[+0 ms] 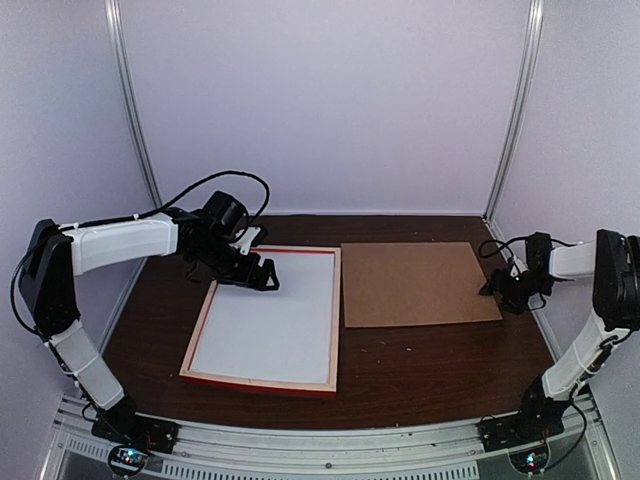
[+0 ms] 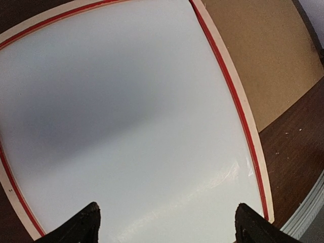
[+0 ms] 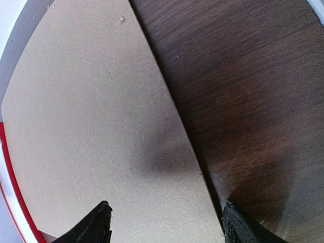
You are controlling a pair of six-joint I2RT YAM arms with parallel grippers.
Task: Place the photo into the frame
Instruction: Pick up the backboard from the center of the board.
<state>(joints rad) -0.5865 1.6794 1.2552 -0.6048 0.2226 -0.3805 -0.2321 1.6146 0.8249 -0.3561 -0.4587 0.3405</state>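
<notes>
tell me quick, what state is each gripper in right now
left gripper: open, holding nothing, over the white sheet in the frame.
right gripper: open, holding nothing, over the backing board's right edge.

Dark wood table [image 1: 430,362] — frame [image 1: 336,310] lying flat, brown backing board [image 1: 420,285] just beside.

The frame [image 1: 336,320] shows pale bare wood with a red edge; the sheet [image 1: 270,320] inside it is plain white. Right of it, the board [image 1: 415,283] is flat tan-brown. The table [image 1: 420,370] is dark brown woodgrain.
</notes>
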